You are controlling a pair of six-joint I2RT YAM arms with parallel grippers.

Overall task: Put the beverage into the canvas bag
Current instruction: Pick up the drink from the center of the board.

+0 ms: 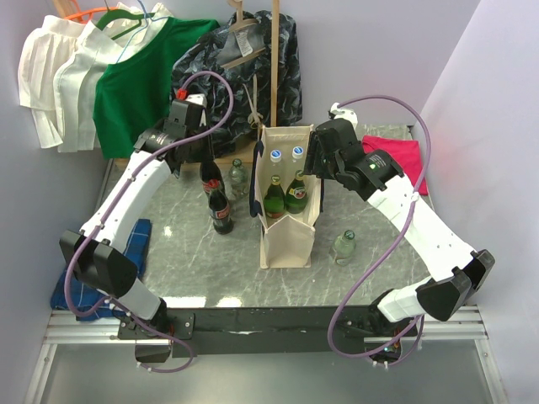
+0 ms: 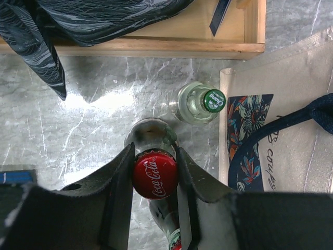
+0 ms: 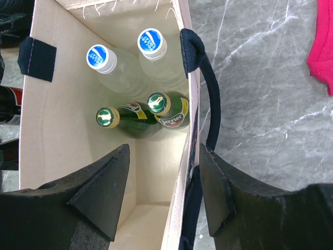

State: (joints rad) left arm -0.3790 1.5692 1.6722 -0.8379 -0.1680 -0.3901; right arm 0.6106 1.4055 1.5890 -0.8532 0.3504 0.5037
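Looking down into the canvas bag (image 1: 286, 244) at the centre of the overhead frame, I count four bottles standing at its far end. Two are clear bottles (image 3: 101, 57) with blue-and-white caps, and two are green Perrier bottles (image 3: 161, 104) with gold caps, the name legible on one label.

My right gripper (image 3: 164, 151) hangs released with its jaws partly open. One finger is over the bag's inside and the other outside, with the wall and navy handle (image 3: 208, 104) between them.

My left gripper (image 2: 154, 152) is clenched on the Coca-Cola bottle (image 2: 154, 177), fingers against both sides of its red cap, white script readable on top. That beverage stands on the worktop (image 1: 185, 252), left of the bag and outside it, with a second cola bottle (image 1: 221, 212) just beside.

A green-capped clear bottle (image 2: 200, 101) sits between cola and bag; I can't read its cap lettering. The floral patch (image 2: 250, 135) on the bag's side carries cursive I can't make out. Another clear bottle (image 1: 344, 247) stands lower right of the bag.

The worktop is grey and marbled. A wooden tray (image 2: 156, 47), a dark patterned garment (image 1: 244, 59), a green shirt (image 1: 143, 76) and white garments (image 1: 50, 76) line the top, against lilac walls.
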